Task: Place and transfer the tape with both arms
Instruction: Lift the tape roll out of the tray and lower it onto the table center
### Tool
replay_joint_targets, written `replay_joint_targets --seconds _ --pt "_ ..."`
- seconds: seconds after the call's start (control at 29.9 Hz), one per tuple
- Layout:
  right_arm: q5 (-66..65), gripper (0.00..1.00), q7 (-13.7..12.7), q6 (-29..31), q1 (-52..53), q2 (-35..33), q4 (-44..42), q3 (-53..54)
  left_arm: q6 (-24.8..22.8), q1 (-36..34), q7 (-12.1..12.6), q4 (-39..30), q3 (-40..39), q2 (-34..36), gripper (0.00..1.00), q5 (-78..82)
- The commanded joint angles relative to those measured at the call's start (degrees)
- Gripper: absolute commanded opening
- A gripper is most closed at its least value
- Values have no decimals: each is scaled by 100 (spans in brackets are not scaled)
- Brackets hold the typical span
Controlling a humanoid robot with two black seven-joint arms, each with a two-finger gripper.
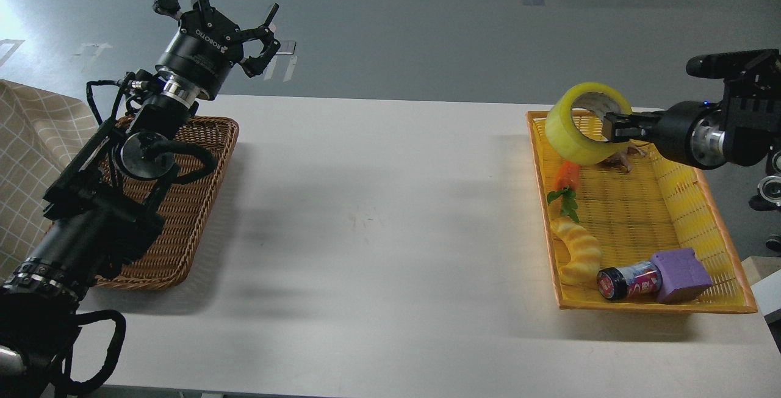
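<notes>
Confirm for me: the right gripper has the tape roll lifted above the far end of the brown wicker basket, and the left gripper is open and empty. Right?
Not quite. The head view shows the right gripper holding the tape roll above the far end of the yellow basket, not the brown wicker basket, which sits on the left side. The left gripper is open and empty, as you said.
</notes>
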Motion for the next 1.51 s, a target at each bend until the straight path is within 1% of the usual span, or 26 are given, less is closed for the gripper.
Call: replay_joint_targets --seconds 0.0,0.13,0.3,0.33,0.47,0.67,0.87,1.04,1.47 --pt "-9 0 1 0 251 489 -128 -31 0 2 0 9 1 -3 98 0" --pt "-26 0 -8 0 366 1105 -410 -40 0 2 9 0 1 -3 98 0" --pt "-35 0 -8 0 690 2229 -1252 -355 0 2 9 0 1 -3 98 0" --pt "-35 0 -8 0 691 2231 -1254 -356 0 2 9 0 1 -3 98 0" --pt "-18 0 -8 0 858 2994 -1868 -724 0 11 9 0 1 -3 98 0" --pt "-35 0 -8 0 849 3741 -2317 -1076 0 11 9 9 1 -3 98 0" --pt "-44 0 -8 0 849 4173 -2651 -1427 0 11 9 0 1 -3 98 0" --pt "-53 0 -8 0 841 4314 -2818 -1682 0 11 9 0 -8 -11 98 -8" --pt "-79 0 -8 0 797 4314 -3065 -2131 0 11 0 0 -8 -11 98 -8"
